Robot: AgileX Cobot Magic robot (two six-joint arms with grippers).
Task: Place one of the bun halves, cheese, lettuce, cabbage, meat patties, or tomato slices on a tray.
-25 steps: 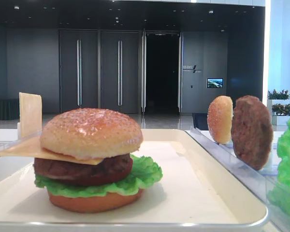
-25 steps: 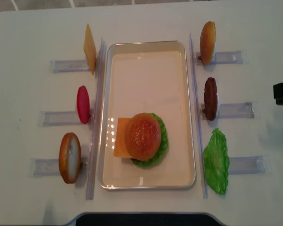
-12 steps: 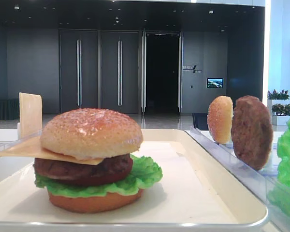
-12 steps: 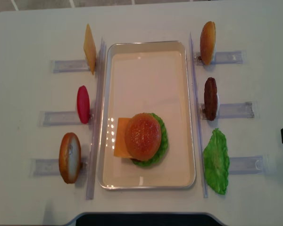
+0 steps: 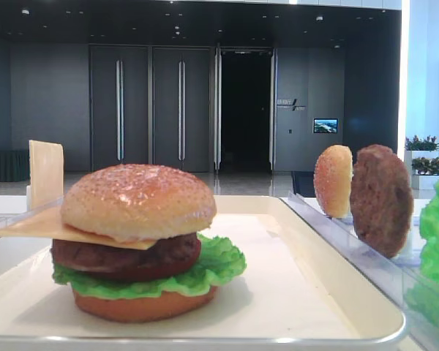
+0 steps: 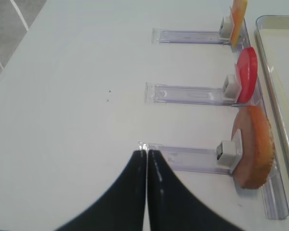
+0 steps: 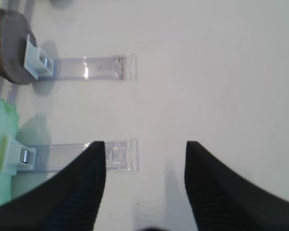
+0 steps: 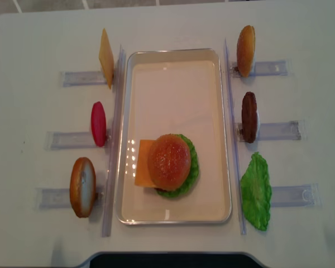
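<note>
A: Item one, the tray (image 8: 223,134). What is sitting on it?

B: A stacked burger near its front end. The domed bun top (image 8: 168,161) is capping the stack, sitting over a cheese slice (image 8: 142,163) that is jutting out to the left, a meat patty (image 5: 124,256), lettuce (image 5: 219,267) and an orange-brown bun bottom (image 5: 143,306).

A: Left-hand holders?

B: The clear racks (image 8: 72,77) are carrying, far to near, an upright spare cheese slice (image 8: 105,57), a red tomato slice (image 8: 98,123) and a bun half (image 8: 82,186) on edge.

A: Right-hand holders?

B: A paler bun half (image 8: 245,42), a second patty (image 8: 249,116) and a loose lettuce leaf (image 8: 256,191), each standing just beside the tray's right rim.

A: Left gripper (image 6: 147,155)?

B: Its dark fingers are pressing together, nothing between them, hovering well out from the nearest rack.

A: Right gripper (image 7: 145,149)?

B: Fingers (image 7: 86,183) are about half open, gripping nothing, hanging out to the right of the lettuce rack (image 7: 115,156).
</note>
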